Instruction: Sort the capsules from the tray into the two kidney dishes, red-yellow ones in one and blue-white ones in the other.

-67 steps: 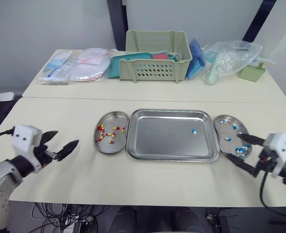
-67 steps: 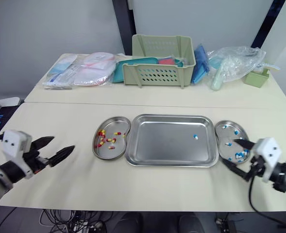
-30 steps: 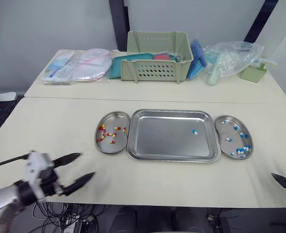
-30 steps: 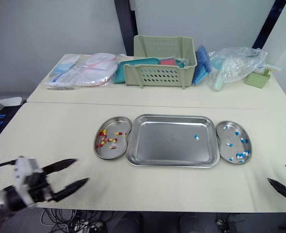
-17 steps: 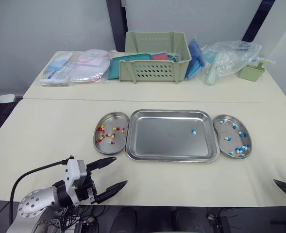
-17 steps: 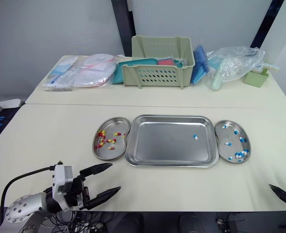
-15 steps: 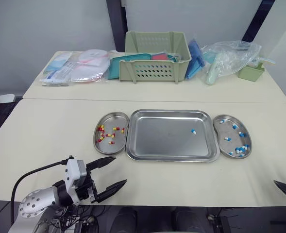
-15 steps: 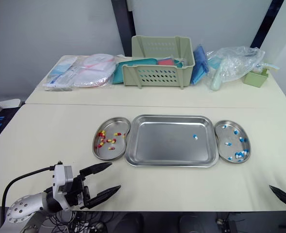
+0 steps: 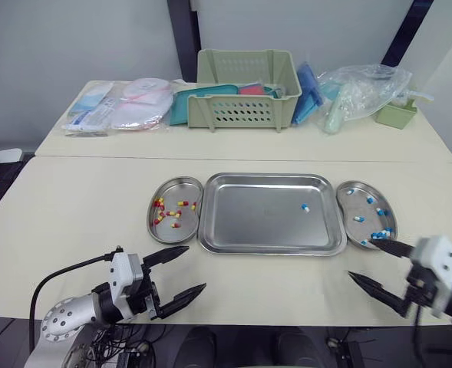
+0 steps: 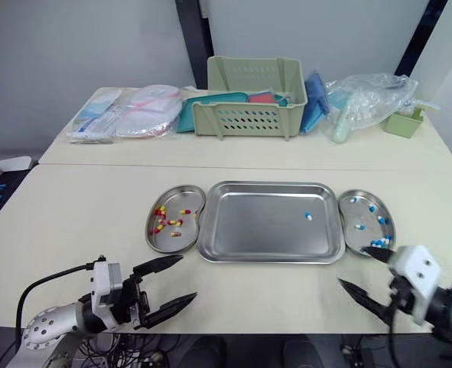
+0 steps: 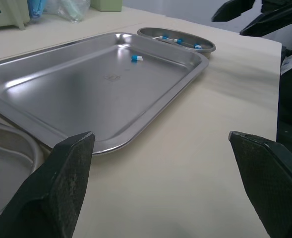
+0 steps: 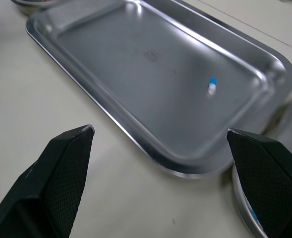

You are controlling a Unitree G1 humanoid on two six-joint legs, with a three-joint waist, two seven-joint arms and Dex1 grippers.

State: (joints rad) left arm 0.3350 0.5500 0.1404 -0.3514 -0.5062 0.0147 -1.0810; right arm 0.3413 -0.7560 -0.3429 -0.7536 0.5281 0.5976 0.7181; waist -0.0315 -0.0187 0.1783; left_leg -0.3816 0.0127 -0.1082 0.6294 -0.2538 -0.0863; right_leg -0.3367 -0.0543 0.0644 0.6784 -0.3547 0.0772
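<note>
One blue-white capsule (image 9: 305, 207) lies alone in the tray (image 9: 256, 222), in its right half and nearer the far rim than the near one. We see the tray at the middle of the front table (image 9: 80, 199), set between the two dishes with each just beside one of its short ends. The left kidney dish (image 9: 181, 188) holds a scatter of red-yellow capsules (image 9: 172, 215). The right kidney dish (image 9: 348, 207) holds several blue-white capsules (image 9: 377, 234), most of them gathered toward its near end.

Both arms hang low over the near edge of the table. We find the left gripper (image 9: 196, 267) in front of the left kidney dish and apart from it, its two black fingers spread wide with nothing between them. The right gripper (image 9: 361, 259) sits off the near right corner of the tray, also spread wide and holding nothing. One of its fingertips reaches close to the near end of the right kidney dish.

On the rear table (image 9: 233, 142) we see a pale green basket (image 9: 247, 90), some packets (image 9: 126, 103) to its left and a clear plastic bag (image 9: 364, 88) to its right.
</note>
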